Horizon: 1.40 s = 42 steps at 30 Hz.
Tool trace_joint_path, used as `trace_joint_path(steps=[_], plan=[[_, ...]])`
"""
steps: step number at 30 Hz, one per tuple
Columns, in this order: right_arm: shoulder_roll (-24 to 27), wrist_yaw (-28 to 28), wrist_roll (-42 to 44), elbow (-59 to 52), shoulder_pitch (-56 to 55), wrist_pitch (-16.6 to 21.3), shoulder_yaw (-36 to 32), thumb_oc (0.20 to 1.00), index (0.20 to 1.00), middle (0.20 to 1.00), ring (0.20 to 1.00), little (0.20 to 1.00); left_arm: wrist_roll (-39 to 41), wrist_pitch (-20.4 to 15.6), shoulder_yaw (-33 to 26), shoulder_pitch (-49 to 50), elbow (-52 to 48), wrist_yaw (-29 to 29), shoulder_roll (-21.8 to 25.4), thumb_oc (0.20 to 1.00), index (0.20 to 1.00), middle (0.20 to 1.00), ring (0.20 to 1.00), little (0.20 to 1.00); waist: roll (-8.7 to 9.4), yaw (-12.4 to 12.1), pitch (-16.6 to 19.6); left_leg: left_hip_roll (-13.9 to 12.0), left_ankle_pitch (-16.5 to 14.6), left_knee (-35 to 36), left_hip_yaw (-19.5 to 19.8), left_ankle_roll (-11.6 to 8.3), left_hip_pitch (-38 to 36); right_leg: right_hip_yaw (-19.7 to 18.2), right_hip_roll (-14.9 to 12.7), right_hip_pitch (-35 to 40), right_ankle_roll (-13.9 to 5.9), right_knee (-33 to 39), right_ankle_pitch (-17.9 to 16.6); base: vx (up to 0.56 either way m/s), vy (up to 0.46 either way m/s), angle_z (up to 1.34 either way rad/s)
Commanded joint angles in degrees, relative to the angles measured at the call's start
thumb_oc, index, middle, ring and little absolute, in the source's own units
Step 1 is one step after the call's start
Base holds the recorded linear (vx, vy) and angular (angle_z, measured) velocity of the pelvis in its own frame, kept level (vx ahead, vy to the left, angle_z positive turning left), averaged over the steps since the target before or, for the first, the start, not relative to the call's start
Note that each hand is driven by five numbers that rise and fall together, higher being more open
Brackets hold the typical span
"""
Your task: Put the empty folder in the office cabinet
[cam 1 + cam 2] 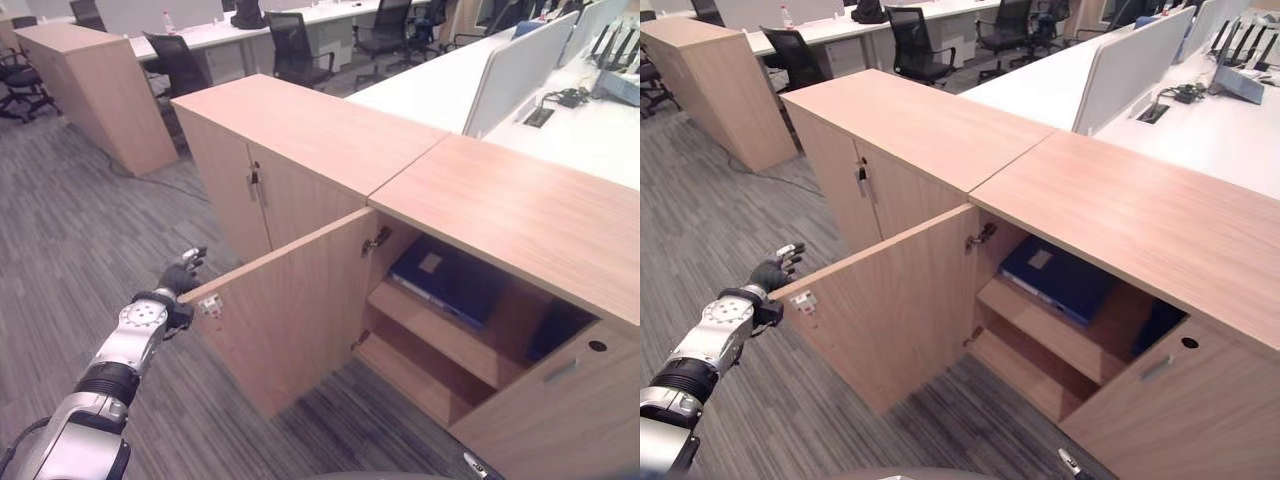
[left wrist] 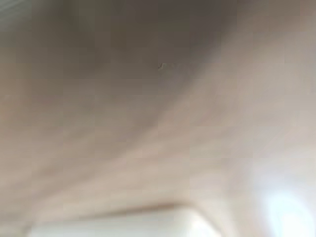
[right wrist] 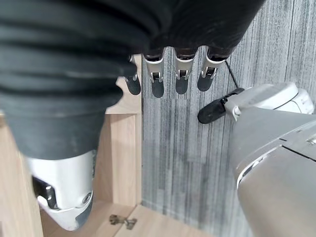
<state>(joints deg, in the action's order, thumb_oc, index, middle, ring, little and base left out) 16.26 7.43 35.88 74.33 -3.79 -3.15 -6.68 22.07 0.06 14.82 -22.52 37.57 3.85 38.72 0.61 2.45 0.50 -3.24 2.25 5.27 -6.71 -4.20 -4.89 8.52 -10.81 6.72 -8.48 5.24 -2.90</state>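
A blue folder (image 1: pixel 450 280) lies flat on the upper shelf inside the open wooden office cabinet (image 1: pixel 520 210). The cabinet's left door (image 1: pixel 300 310) stands swung out toward me. My left hand (image 1: pixel 180 278) is at the door's outer edge, its fingers (image 1: pixel 195 255) reaching past the top corner, behind the door, and holding nothing. The left wrist view is a close blur of that wood. My right hand (image 3: pixel 168 81) hangs over the grey carpet beside the cabinet's base, fingers relaxed and empty.
A second, closed cabinet (image 1: pixel 290 130) adjoins the open one on its left. Another cabinet (image 1: pixel 90 80) stands at the far left. Black office chairs (image 1: pixel 295 45) and white desks with a divider (image 1: pixel 510 70) lie behind. A dark blue item (image 1: pixel 555 330) sits at the right of the upper shelf.
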Motion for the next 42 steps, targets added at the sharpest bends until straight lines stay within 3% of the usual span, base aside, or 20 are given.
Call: trace_joint_path(steps=[1,10,17,26,29,30,31,32,35,36,37,39,42], plan=[[0.64,-0.12,-0.69,4.25,4.24,0.37,-0.09,1.000,1.000,1.000,1.000,1.000,0.68,-2.57,1.37,-6.64,-3.63,1.28,-2.37,1.000,1.000,1.000,1.000,1.000,-0.17,0.21,-0.58,2.51,-7.15,-0.27,4.05,2.98,-0.60,2.09,-4.18,-2.39,-4.61,-0.24,0.01,-0.01,0.003,0.08],[-0.81,-0.88,-0.29,4.99,5.72,0.73,-0.28,1.000,1.000,1.000,1.000,1.000,4.63,-2.95,9.20,0.85,-21.10,6.55,-10.34,1.000,1.000,1.000,1.000,1.000,0.09,0.08,-1.05,2.69,-7.46,-0.27,4.96,3.24,-0.42,2.83,-4.24,-2.19,-4.43,-0.24,0.33,0.00,-0.002,0.08],[-1.24,-2.07,-0.77,5.29,5.84,0.36,-0.55,1.000,1.000,1.000,1.000,1.000,13.55,-1.18,14.76,8.10,-30.96,9.53,-15.19,1.000,1.000,1.000,1.000,1.000,0.42,0.39,-2.03,2.58,-7.27,-0.27,5.19,3.40,0.12,2.44,-3.86,-2.82,-4.17,-0.24,0.41,-0.01,0.000,0.03],[-0.72,-2.93,-0.63,6.57,3.16,0.45,-3.33,1.000,1.000,1.000,1.000,1.000,14.72,0.44,18.99,11.25,-39.90,13.79,-10.86,1.000,1.000,1.000,1.000,1.000,1.01,0.95,-2.48,2.57,-7.24,-0.27,5.02,3.49,0.79,2.01,-3.61,-3.45,-4.40,-0.24,0.17,-0.03,0.018,-0.10],[0.40,-3.80,-5.02,7.88,1.81,0.22,-3.80,1.000,1.000,1.000,1.000,1.000,14.13,0.97,18.87,12.08,-39.91,14.21,-10.50,1.000,1.000,1.000,1.000,1.000,1.40,1.17,-2.58,2.75,-7.22,-0.27,4.87,3.69,1.11,1.75,-3.75,-3.95,-4.56,-0.24,-0.33,-0.03,0.030,0.00],[2.00,-4.59,-17.32,9.45,0.96,-0.47,-0.47,1.000,1.000,1.000,1.000,1.000,13.22,1.52,18.77,12.72,-40.20,14.62,-10.58,1.000,1.000,1.000,1.000,1.000,1.77,0.90,-2.92,2.90,-7.31,-0.27,4.74,3.94,1.32,1.80,-3.94,-4.20,-4.73,-0.24,-0.87,-0.06,0.050,0.00],[2.02,-4.56,-17.39,9.48,1.02,-0.46,-0.47,1.000,1.000,1.000,1.000,1.000,13.21,1.53,18.72,12.72,-40.23,14.63,-10.57,1.000,1.000,1.000,1.000,1.000,1.83,0.95,-2.83,2.99,-7.09,-0.27,4.74,3.96,1.56,1.78,-4.02,-4.42,-4.73,-0.24,-1.03,-0.07,0.049,0.02],[2.33,-4.05,-26.49,9.90,1.06,-1.29,3.77,1.000,1.000,1.000,1.000,1.000,13.13,2.02,19.01,12.95,-40.23,15.08,-10.86,1.000,1.000,1.000,1.000,1.000,2.12,0.70,-2.86,3.19,-6.93,-0.27,4.79,4.14,1.93,1.72,-4.20,-4.77,-4.76,-0.24,-1.45,-0.06,0.027,0.02],[0.75,0.48,-64.32,11.32,0.63,-3.23,28.35,1.000,1.000,1.000,1.000,1.000,11.95,2.42,21.38,12.18,-39.97,15.89,-12.00,1.000,1.000,1.000,1.000,1.000,3.03,-0.95,-3.26,4.14,-6.68,-0.27,5.31,4.75,2.50,1.99,-5.00,-4.84,-4.98,-0.24,-2.95,-0.06,0.053,0.00],[0.14,3.06,-70.93,11.44,1.24,-3.66,33.18,1.000,1.000,1.000,1.000,1.000,11.82,2.00,21.64,11.45,-40.65,15.67,-11.74,1.000,1.000,1.000,1.000,1.000,3.32,-1.01,-3.16,4.65,-6.54,-0.27,5.67,4.94,2.83,2.16,-5.38,-5.01,-5.12,-0.24,-3.40,-0.05,0.107,0.03],[0.69,8.74,-83.23,11.61,-0.54,-2.53,40.09,1.000,1.000,1.000,1.000,1.000,12.02,2.33,22.21,10.39,-42.66,15.93,-11.29,1.000,1.000,1.000,1.000,1.000,3.77,-1.14,-3.42,5.35,-6.76,-0.27,5.85,5.36,2.98,2.10,-6.06,-5.38,-5.29,-0.38,-4.22,-0.04,0.091,0.07],[2.55,9.86,-88.05,9.31,-3.80,-1.42,42.69,1.000,1.000,1.000,1.000,1.000,12.02,2.46,22.08,10.88,-42.92,16.33,-11.65,1.000,1.000,1.000,1.000,1.000,4.44,-0.56,-3.39,5.81,-7.01,-0.27,5.47,5.60,3.04,1.69,-6.57,-5.92,-5.52,-0.43,-4.76,-0.03,0.080,0.07],[2.65,9.35,-87.42,6.84,-8.04,-1.01,42.53,1.000,1.000,1.000,1.000,1.000,11.44,2.26,21.87,11.17,-41.98,16.45,-12.63,1.000,1.000,1.000,1.000,1.000,5.04,0.30,-3.47,6.38,-7.13,-0.27,4.54,5.93,3.21,0.96,-7.22,-6.92,-5.80,-0.57,-5.88,-0.04,0.071,-0.02]])
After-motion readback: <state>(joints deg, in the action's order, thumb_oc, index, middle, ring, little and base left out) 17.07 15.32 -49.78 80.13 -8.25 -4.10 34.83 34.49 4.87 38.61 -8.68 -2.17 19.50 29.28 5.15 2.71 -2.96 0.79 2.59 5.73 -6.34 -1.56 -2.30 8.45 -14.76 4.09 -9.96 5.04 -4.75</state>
